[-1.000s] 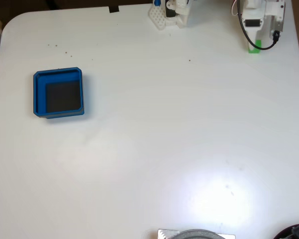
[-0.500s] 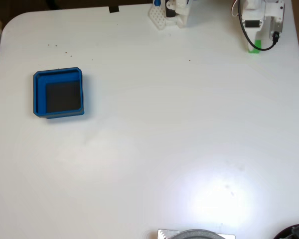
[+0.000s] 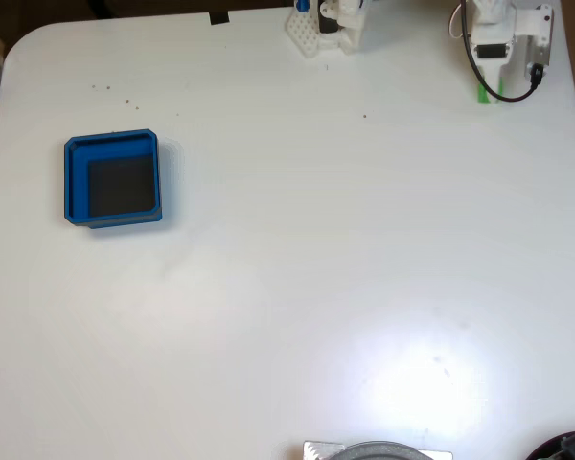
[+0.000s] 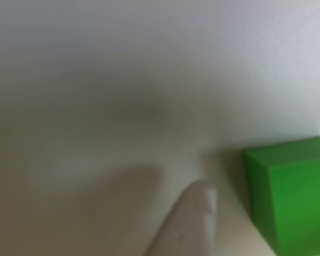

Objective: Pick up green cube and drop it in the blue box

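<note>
In the fixed view the green cube (image 3: pixel 482 93) shows as a thin green sliver at the table's top right, mostly covered by the white arm. My gripper (image 3: pixel 491 84) hangs right over it there. The other view is close to the table: the green cube (image 4: pixel 290 194) sits at the lower right. One white fingertip (image 4: pixel 194 213) rises from the bottom edge just left of the cube, with a small gap between them. No second finger lies against it, so the jaws stand apart. The blue box (image 3: pixel 75 177) rests far off at the left of the table, its dark floor bare.
A white lattice part with a blue piece (image 3: pixel 321 27) stands at the table's top edge. A grey round object (image 3: pixel 376 450) pokes in at the bottom edge. A black cable (image 3: pixel 479 67) loops beside the arm. The wide white tabletop (image 3: pixel 316 249) lies between cube and box.
The arm has shifted slightly down and to the right over the cube, so less green shows in the fixed view. The blue box has not moved.
</note>
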